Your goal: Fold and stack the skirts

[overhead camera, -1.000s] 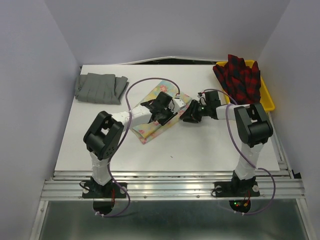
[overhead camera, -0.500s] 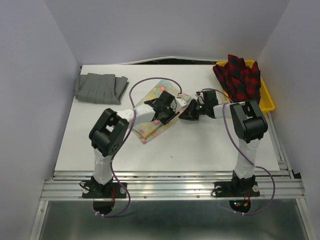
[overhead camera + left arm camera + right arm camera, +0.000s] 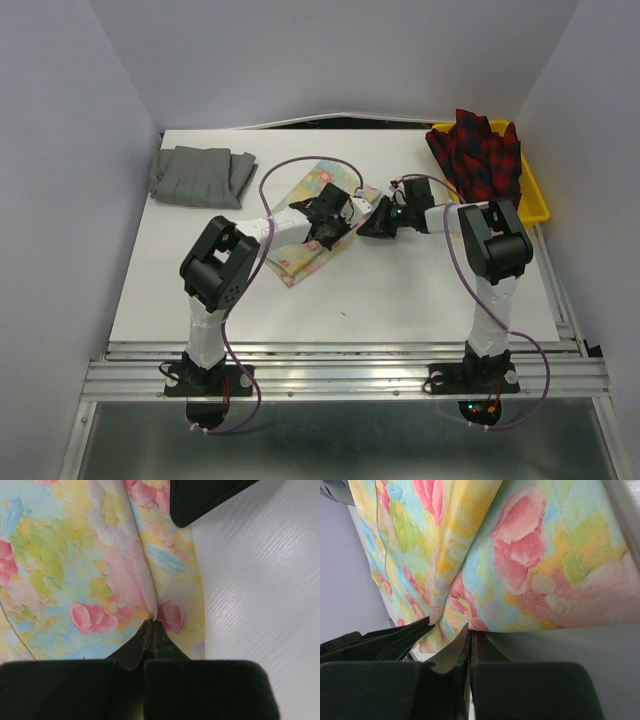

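The floral skirt (image 3: 305,215) lies folded mid-table. My left gripper (image 3: 343,221) is shut on a fold of its right edge; the left wrist view shows its cloth (image 3: 100,570) pinched at the fingertips (image 3: 153,625). My right gripper (image 3: 366,227) is shut on the same edge from the right; the right wrist view shows its cloth (image 3: 530,565) lifted and held at the fingertips (image 3: 470,632). The two grippers almost touch. The grey pleated skirt (image 3: 200,176) lies folded at the far left. The plaid skirt (image 3: 480,158) is heaped in the yellow tray (image 3: 538,205).
The yellow tray sits at the far right corner, close behind my right arm. Purple cables (image 3: 285,165) loop over the table above the floral skirt. Walls close in on three sides. White table (image 3: 400,290) lies bare in front.
Both grippers have shut on the floral skirt's right edge. The left forearm has swung a little to the right.
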{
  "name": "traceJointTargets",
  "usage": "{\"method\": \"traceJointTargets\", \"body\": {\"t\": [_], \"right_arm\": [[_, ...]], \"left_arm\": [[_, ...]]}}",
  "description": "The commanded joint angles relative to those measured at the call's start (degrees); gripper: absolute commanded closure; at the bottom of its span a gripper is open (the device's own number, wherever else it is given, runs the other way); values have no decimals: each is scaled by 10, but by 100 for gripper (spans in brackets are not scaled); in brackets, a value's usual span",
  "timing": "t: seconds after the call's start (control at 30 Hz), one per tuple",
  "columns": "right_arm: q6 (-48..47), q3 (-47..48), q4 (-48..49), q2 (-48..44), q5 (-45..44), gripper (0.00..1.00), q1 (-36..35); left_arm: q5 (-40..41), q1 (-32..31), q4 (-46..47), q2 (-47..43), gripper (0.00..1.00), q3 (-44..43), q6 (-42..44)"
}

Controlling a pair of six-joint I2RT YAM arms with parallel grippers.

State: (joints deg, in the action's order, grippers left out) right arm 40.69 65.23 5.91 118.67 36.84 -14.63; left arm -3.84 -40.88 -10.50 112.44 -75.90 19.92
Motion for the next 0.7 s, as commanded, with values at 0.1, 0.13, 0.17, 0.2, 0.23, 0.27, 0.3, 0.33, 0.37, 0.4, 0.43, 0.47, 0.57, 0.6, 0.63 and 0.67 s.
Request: {"method": "traceJointTargets", "body": {"t": [0.1, 0.13, 0.17, 0.2, 0.23, 0.27, 0.3, 0.33, 0.37, 0.4, 0.43, 0.47, 0.57, 0.6, 0.63, 0.67], "right_arm": [[-33, -5, -63, 26, -93, 99, -2], [-35, -5, -75, 26, -96, 99, -2], [-34, -6, -76, 25, -97, 99, -2], [-34, -6, -78, 24, -98, 99, -2], [-34, -6, -79, 24, -99, 99, -2], [-32, -8, -80, 25, -99, 99, -2], [-32, -8, -79, 26, -99, 99, -2], [-32, -8, -79, 26, -99, 99, -2], [-32, -8, -79, 25, -99, 99, -2], [-33, -9, -80, 25, -99, 99, -2], [-32, -8, -82, 24, -99, 99, -2], [-35, -8, -85, 23, -100, 99, -2], [-38, -10, -88, 19, -103, 99, -2], [-39, -10, -91, 17, -105, 99, -2], [-42, -9, -93, 18, -106, 99, -2], [-42, -9, -94, 17, -109, 99, -2]], "left_arm": [[-8, -5, 2, -64, 100, -12, -8], [-15, -8, 2, -73, 100, -7, -8], [-15, -10, 3, -78, 100, -4, -8], [-16, -11, 4, -84, 100, 0, -9], [-18, -14, 4, -88, 100, 2, -8], [-16, -18, 4, -97, 100, 7, -7], [-16, -21, 4, -99, 100, 9, -7], [-20, -23, 2, -100, 100, 12, -7], [-23, -24, 1, -101, 100, 15, -7], [-23, -25, 0, -100, 100, 17, -7], [-28, -27, -2, -99, 100, 19, -6], [-28, -28, -3, -94, 100, 22, -5], [-35, -31, -10, -84, 100, 28, -3], [-35, -31, -13, -79, 100, 30, -1], [-35, -31, -14, -75, 100, 31, 1], [-31, -31, -14, -66, 100, 36, 3]]}}
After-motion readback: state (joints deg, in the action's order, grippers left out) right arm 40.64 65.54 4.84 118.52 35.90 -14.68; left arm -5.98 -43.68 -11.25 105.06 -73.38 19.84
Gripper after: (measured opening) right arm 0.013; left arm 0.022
